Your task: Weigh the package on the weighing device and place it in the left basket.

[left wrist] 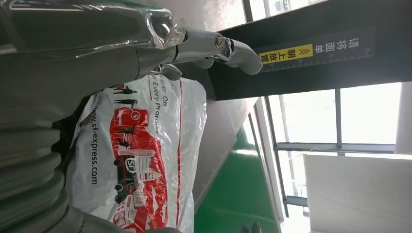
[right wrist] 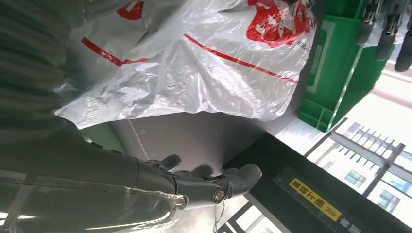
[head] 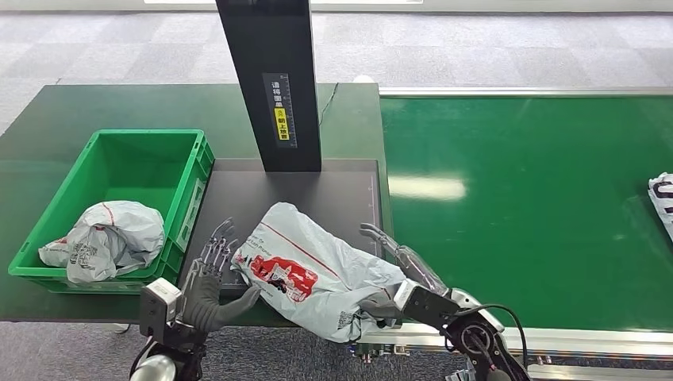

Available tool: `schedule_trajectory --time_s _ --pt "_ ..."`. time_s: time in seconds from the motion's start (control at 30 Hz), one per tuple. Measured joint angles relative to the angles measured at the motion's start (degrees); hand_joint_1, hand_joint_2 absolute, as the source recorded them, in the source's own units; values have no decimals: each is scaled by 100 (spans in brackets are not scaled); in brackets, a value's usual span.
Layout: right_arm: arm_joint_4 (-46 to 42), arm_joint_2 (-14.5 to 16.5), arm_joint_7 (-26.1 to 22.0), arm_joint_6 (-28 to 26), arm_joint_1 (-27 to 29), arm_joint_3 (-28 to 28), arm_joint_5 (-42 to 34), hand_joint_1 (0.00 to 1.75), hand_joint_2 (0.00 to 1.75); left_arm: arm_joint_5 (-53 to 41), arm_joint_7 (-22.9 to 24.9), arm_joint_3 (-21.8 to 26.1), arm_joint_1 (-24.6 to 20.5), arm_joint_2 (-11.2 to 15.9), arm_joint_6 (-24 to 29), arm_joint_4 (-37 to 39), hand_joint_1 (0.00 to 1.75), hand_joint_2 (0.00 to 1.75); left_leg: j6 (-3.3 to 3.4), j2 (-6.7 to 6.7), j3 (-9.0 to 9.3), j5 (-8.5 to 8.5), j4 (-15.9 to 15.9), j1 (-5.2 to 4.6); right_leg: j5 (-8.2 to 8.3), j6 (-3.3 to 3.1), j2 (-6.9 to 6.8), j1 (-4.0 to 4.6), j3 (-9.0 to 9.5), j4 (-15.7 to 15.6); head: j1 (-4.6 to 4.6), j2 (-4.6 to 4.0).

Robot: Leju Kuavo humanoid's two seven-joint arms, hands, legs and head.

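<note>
Both arms enter from below and flank the package (head: pixel 313 270). The left hand (head: pixel 213 278) stands at its left side, palm toward it, fingers spread and extended upward, thumb touching the bag's edge. The right hand (head: pixel 397 270) lies along its right side, fingers (head: pixel 379 235) extended forward and apart, thumb against the plastic.

Head view looks down from high; both wrist views sit close, sharing the package (head: pixel 313 270) and scale post (head: pixel 274 79).
</note>
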Motion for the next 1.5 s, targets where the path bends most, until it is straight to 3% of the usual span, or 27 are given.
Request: schedule_trajectory --time_s 0.3,0.5,0.63,0.73,1.03,1.23,1.5 --pt "-135 1 148 -125 185 -136 100 0 175 -2684 479 -250 -69 26 1974 22 0 175 1 0 -1 0 0 -1 0 0 0 -1 0 0 1 0" --pt "-182 13 196 -180 222 -165 259 0 175 -4311 1168 -461 -325 9 2832 201 0 175 0 -1 1 0 0 0 0 0 0 -1 1 0 0 -1" --pt "-182 18 236 -242 218 -164 365 0 175 -4871 1661 -474 -594 -22 3068 408 0 175 0 -1 1 1 0 0 1 0 0 0 2 0 0 -1" --pt "-179 21 238 -243 191 -160 433 0 175 -4799 1723 -472 -777 -33 2796 565 0 175 0 -1 0 1 0 0 1 0 0 0 2 0 0 -1" --pt "-74 37 239 -249 -75 -139 582 0 175 -3840 1308 -450 -1248 -27 1565 1163 0 175 0 -1 -2 2 0 0 1 0 -1 -1 1 0 0 -1" --pt "150 76 275 -263 -377 -86 583 0 175 -4166 1311 -609 -1878 3 927 2131 0 175 1 -1 3 6 1 0 3 -1 -1 0 5 1 0 -1" --pt "332 131 395 -338 -487 -57 585 0 175 -4509 1294 -989 -2535 3 466 3100 0 175 2 -34 11 6 1 -2 0 2 -34 -3 27 0 0 -1"
